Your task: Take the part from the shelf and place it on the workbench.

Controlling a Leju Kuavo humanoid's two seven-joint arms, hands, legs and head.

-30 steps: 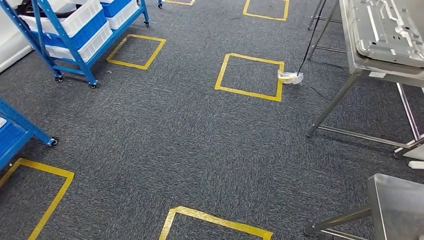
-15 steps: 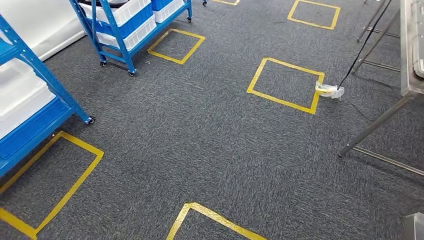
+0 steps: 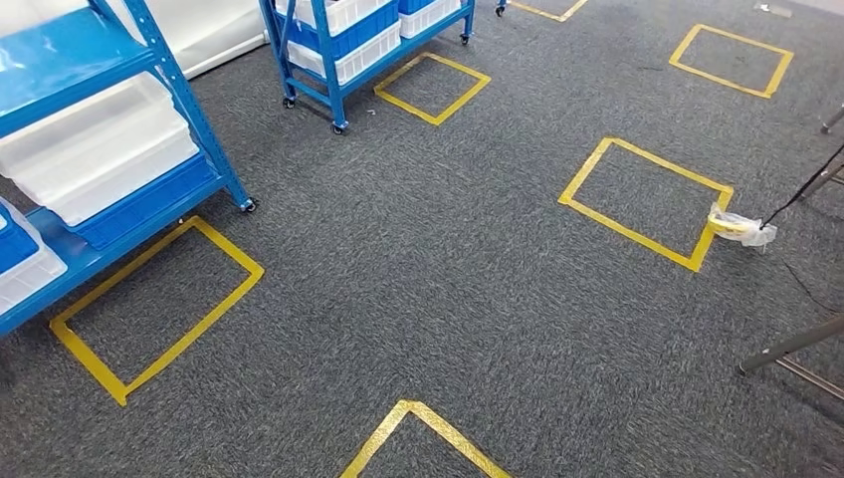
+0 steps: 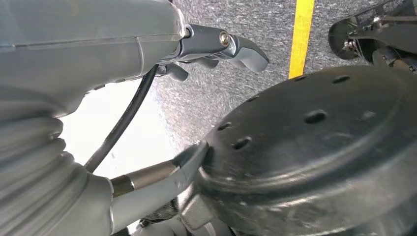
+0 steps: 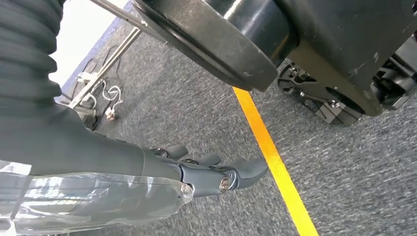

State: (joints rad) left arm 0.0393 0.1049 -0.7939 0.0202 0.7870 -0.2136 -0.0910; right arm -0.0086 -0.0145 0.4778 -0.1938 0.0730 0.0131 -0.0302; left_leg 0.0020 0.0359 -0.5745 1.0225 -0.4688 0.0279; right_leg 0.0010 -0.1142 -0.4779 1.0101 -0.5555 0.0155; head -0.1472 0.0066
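Note:
In the head view a blue shelf rack [image 3: 184, 105] stands at the left, holding white bins [image 3: 100, 149] and blue bins [image 3: 149, 204]. A second blue rack on castors [image 3: 333, 60] stands further back, also with white and blue bins. I cannot pick out the part among the bins. My left hand [image 4: 211, 49] hangs over the grey carpet, fingers stretched out and holding nothing. My right hand [image 5: 216, 172] hangs the same way, empty, beside a yellow floor line [image 5: 275, 162].
Yellow tape squares [image 3: 647, 199] mark the grey carpet, one right in front of the near rack [image 3: 159, 309]. A taped plastic bundle with a black cable [image 3: 741, 227] lies at the right. A metal table leg [image 3: 791, 349] slants in at the right edge.
The camera has turned left: the metal workbench has slid out of the picture on the right, and the blue racks have come further into the picture from the left.

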